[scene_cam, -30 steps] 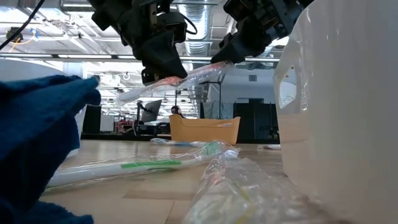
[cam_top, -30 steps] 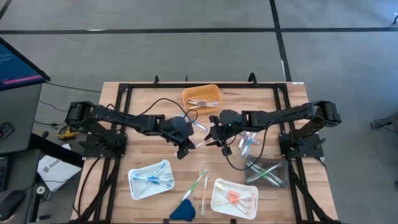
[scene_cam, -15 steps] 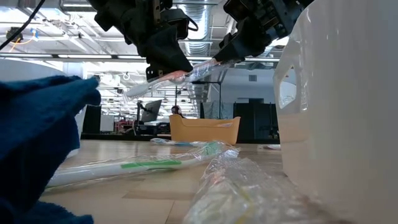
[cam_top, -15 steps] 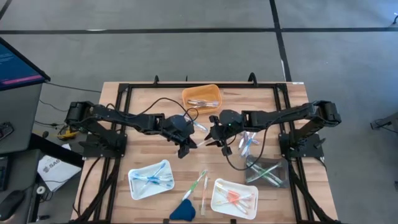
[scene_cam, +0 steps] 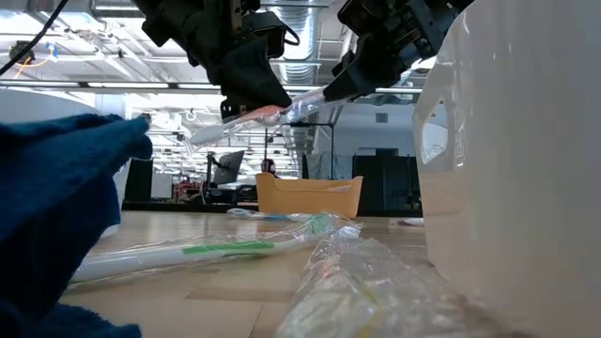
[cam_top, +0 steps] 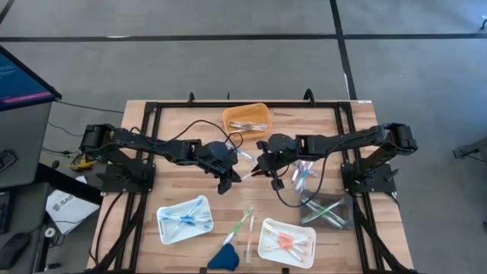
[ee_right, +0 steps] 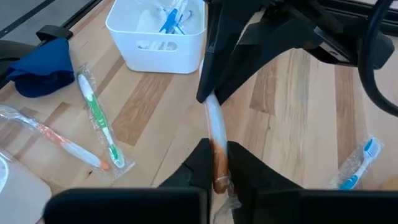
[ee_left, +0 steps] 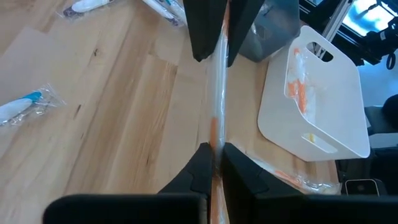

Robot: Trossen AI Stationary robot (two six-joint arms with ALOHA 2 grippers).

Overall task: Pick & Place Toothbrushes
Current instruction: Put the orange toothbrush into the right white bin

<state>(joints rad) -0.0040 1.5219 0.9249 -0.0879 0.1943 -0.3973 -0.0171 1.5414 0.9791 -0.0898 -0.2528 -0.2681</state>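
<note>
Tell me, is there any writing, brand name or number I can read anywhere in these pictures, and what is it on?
No text can be read in full.
White sheet on the floor left of the table: dark print starting "SA", the rest too small to read.
Screen at the far left: glowing lines, too blurred to read.
Toothbrush wrappers, white trays and orange tray: no lettering visible.

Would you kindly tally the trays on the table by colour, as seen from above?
Orange tray: 1
White trays: 2
Grey tray: 1
Total: 4
</note>
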